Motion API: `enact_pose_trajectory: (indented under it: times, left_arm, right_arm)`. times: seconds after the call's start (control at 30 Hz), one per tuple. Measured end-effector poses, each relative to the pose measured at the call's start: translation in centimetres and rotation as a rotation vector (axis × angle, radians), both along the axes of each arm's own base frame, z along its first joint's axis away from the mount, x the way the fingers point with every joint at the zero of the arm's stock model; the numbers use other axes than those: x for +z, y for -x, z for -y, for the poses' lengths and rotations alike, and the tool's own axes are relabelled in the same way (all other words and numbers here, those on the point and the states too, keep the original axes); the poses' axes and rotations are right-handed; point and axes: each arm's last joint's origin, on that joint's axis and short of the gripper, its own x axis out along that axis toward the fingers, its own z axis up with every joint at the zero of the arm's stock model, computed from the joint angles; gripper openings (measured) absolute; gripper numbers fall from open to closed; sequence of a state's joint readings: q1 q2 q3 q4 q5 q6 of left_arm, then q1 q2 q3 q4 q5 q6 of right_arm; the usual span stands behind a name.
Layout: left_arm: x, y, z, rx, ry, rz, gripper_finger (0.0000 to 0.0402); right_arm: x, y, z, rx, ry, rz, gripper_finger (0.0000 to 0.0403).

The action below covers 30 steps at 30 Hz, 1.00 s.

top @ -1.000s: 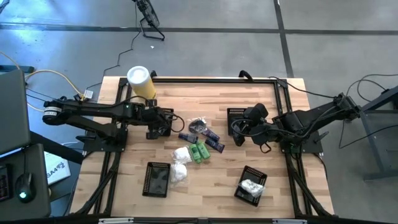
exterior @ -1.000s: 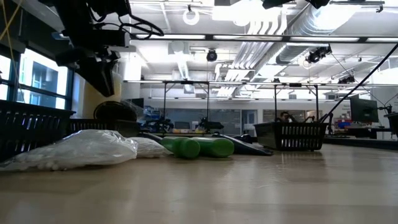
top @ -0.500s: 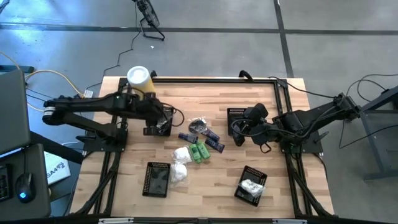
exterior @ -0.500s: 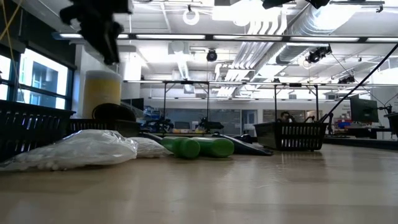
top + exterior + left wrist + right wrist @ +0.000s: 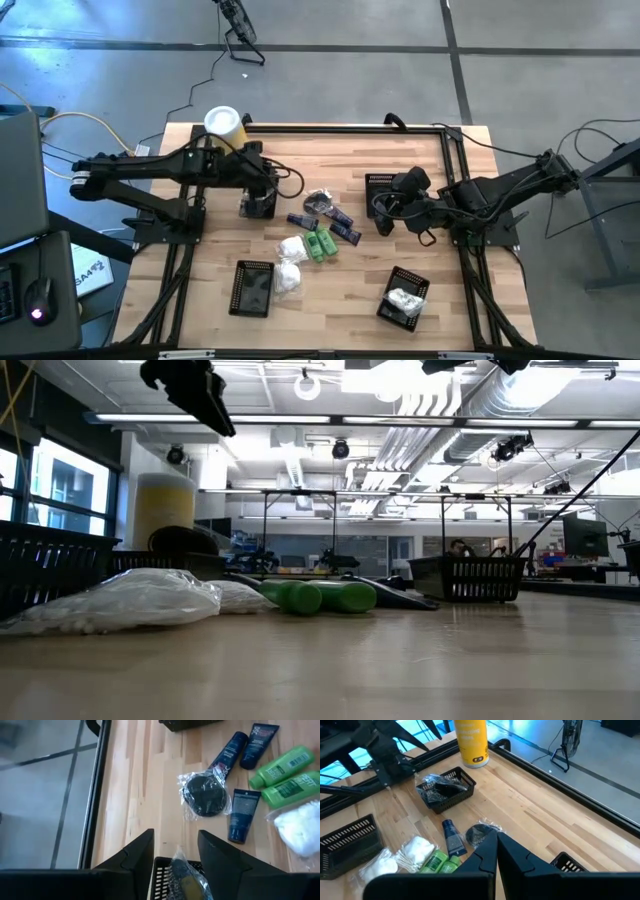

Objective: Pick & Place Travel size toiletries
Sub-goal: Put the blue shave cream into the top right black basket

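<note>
Place step looked just finished: left gripper point(image 5: 175, 852) hovered over the basket point(image 5: 258, 205), fingers released, a packet point(image 5: 187, 877) inside. Next move called for another pick from the toiletries point(image 5: 318, 232) right of that basket. Only the right wrist view showed the basket's contents side-on. Right gripper point(image 5: 496, 851) idled right of the basket, fingers clenched on nothing.

Both arms high over the table.
Left gripper point(image 5: 175, 851) hangs with fingers parted; right gripper point(image 5: 496, 851) rests pinched closed.

Bright, even overhead light. Ceiling lamps point(image 5: 305, 382) glare at the upper centre of the low view, where the near tabletop point(image 5: 400, 660) looks soft, perhaps out of focus.
</note>
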State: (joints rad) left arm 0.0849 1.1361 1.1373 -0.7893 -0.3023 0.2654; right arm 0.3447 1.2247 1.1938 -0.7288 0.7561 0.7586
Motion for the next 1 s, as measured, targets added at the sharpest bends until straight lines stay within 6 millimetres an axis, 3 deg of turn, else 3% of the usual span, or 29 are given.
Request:
enact_pose_trajectory:
  times: [0.17, 0.43, 0.67, 1.0]
  left_arm:
    - [0.2, -0.9, -0.1, -0.022, -0.039, 0.102, 0.013]
    - [-1.6, -0.9, 0.0, -0.044, -0.062, 0.189, 0.0009]
    - [-1.6, 1.9, 0.3, -0.085, -0.078, 0.385, 0.0002]
    - [-3.4, 6.0, 1.5, -0.203, -0.115, 0.681, 0.0001]
  right_arm:
    - [0.0, 0.0, 0.0, 0.001, 0.001, -0.001, 0.0004]
    - [0.0, 0.0, 0.0, 0.003, -0.003, -0.001, 0.0004]
    - [0.0, -0.1, 0.2, 0.013, -0.02, -0.005, 0.0004]
    - [0.4, -1.0, 1.4, 0.034, -0.108, 0.047, 0.0004]
